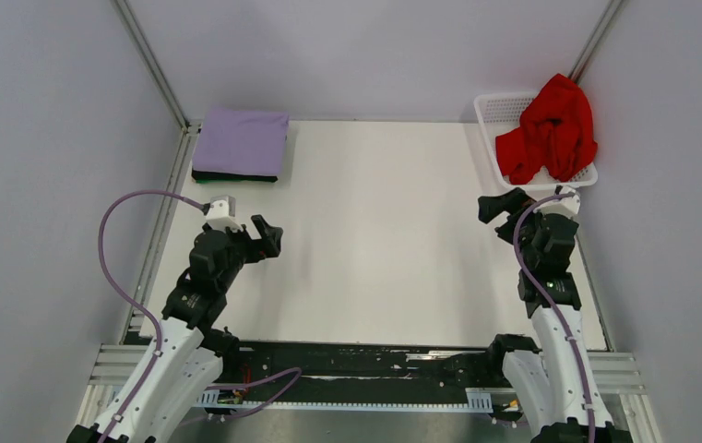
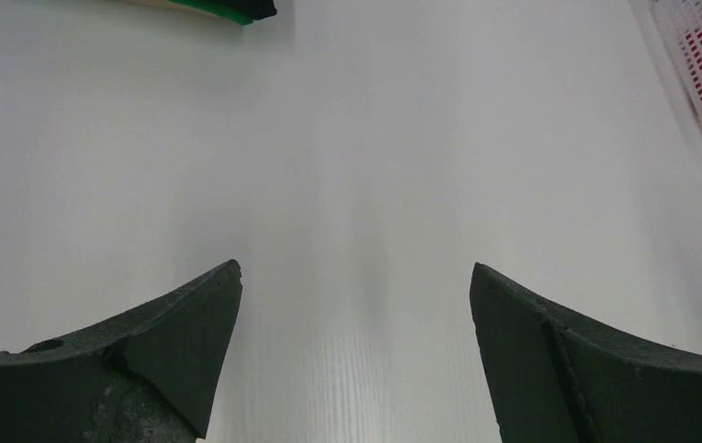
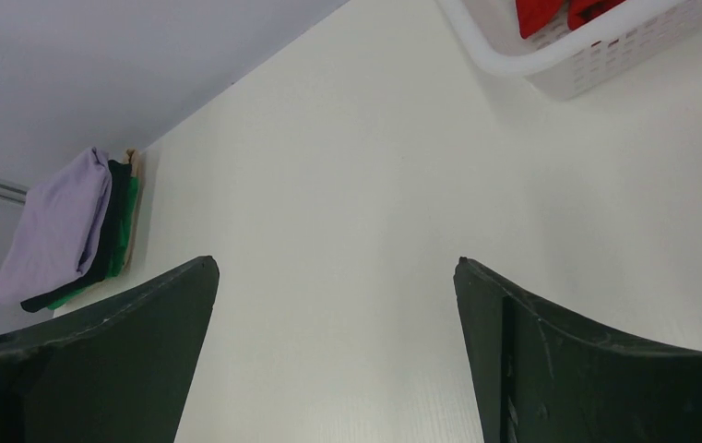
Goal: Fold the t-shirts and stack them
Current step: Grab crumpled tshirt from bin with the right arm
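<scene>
a broad stretch of smooth white table (image 1: 384,240) is seen between the arms. at its far left corner a flat lavender t-shirt (image 1: 241,140) is stacked on a folded dark t-shirt (image 1: 234,175). the red t-shirt (image 1: 550,134) is heaped, crumpled, in the mesh basket (image 1: 493,111) at the far right corner. the left gripper (image 2: 356,286) and right gripper (image 3: 336,277) are held wide apart, empty.

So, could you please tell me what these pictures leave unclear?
- Top view: what lies under the lavender t-shirt, which covers all but a dark edge.
- Top view: inside the white basket, under the red t-shirt.
- Left wrist view: the folded stack, cut off by the top edge.
- Right wrist view: red t-shirt, likewise cut off.
</scene>
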You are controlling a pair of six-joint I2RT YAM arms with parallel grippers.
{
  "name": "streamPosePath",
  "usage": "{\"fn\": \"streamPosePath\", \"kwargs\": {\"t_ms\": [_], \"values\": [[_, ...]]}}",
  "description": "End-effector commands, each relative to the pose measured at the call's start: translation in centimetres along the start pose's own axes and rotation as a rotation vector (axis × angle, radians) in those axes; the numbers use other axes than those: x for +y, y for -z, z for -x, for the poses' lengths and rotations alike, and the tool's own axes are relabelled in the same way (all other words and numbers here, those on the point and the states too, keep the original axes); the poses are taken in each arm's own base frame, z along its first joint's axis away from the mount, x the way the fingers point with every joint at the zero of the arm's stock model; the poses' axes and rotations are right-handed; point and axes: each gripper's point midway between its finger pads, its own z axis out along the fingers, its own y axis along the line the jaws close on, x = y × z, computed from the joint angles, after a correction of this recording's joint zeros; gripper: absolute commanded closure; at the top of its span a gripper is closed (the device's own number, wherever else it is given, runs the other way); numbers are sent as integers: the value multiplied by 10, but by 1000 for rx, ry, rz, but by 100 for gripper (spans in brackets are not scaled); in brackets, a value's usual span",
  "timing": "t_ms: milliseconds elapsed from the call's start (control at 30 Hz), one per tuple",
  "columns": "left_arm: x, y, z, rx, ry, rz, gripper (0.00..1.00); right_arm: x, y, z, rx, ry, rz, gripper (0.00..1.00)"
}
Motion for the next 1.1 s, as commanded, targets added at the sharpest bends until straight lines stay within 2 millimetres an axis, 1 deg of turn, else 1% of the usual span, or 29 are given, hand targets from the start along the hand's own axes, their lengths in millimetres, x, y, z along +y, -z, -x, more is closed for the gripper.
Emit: {"fn": "streamPosePath", "kwargs": {"t_ms": [0,133,200,300,367,433,467,500,533,567,633,767,833,933,967,1000,1067], "values": [[-8,4,22,-56,-2,-18,0,14,-5,13,9,-8,27,0],[-7,4,23,-58,-3,-14,0,15,-18,17,35,47,21,0],[-8,3,23,-56,-4,-15,0,12,-29,27,31,63,-21,0],[-9,2,22,-58,-1,-24,0,0,-53,45,26,63,-131,0],[-10,-1,22,-61,0,-32,0,-8,-69,54,71,36,-202,0],[-9,-4,21,-60,-2,-26,0,-17,-90,63,116,29,-256,0],[-9,-6,20,-53,-4,-21,0,-28,-106,60,152,27,-291,0],[-7,-7,20,-52,-6,-12,0,-37,-118,68,147,35,-325,0],[-7,-8,19,-46,-8,-6,0,-50,-131,75,138,47,-377,0],[-6,-9,20,-46,-9,-1,0,-58,-144,91,110,60,-412,0],[-5,-11,19,-42,-8,5,0,-87,-170,103,96,89,-506,0],[-8,-16,20,-53,-4,-8,0,-132,-223,123,52,139,-640,0],[-7,-18,22,-64,-4,-2,0,-151,-251,128,34,149,-674,0],[-7,-21,28,-89,-3,3,0,-173,-297,134,9,146,-661,0],[-6,-23,26,-87,-3,5,0,-181,-311,136,-3,142,-657,0],[-7,-25,28,-97,-2,1,0,-189,-323,138,-22,140,-658,0],[-6,-28,26,-89,-6,5,0,-204,-343,145,-78,146,-666,0]]}}
